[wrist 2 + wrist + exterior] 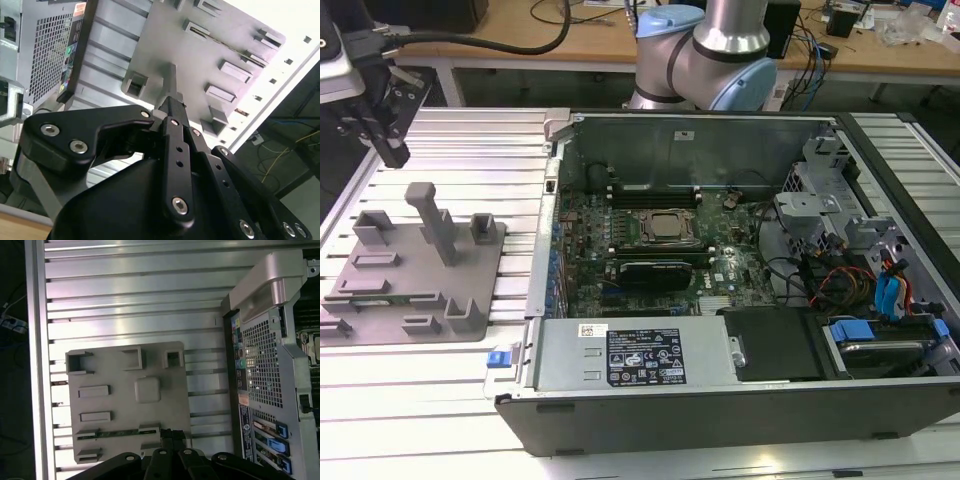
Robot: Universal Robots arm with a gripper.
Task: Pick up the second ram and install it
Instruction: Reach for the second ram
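Observation:
The second ram (117, 432) is a thin green stick standing on edge between two low blocks of the grey fixture plate (120, 405). In the exterior view the ram (368, 298) lies near the plate's (420, 272) front left corner. My gripper (394, 152) hangs high above the plate, well apart from the stick. Its black fingers (166, 436) are together with nothing between them. In the second wrist view the gripper (172, 106) points down toward the plate (165, 40).
An open computer case (552, 190) fills the exterior view's right, with the motherboard (610, 215), CPU socket (665, 228) and dark memory slots (655, 190) exposed. A tall grey post (435, 215) and several blocks rise from the plate. The ribbed aluminium table (470, 140) lies around it.

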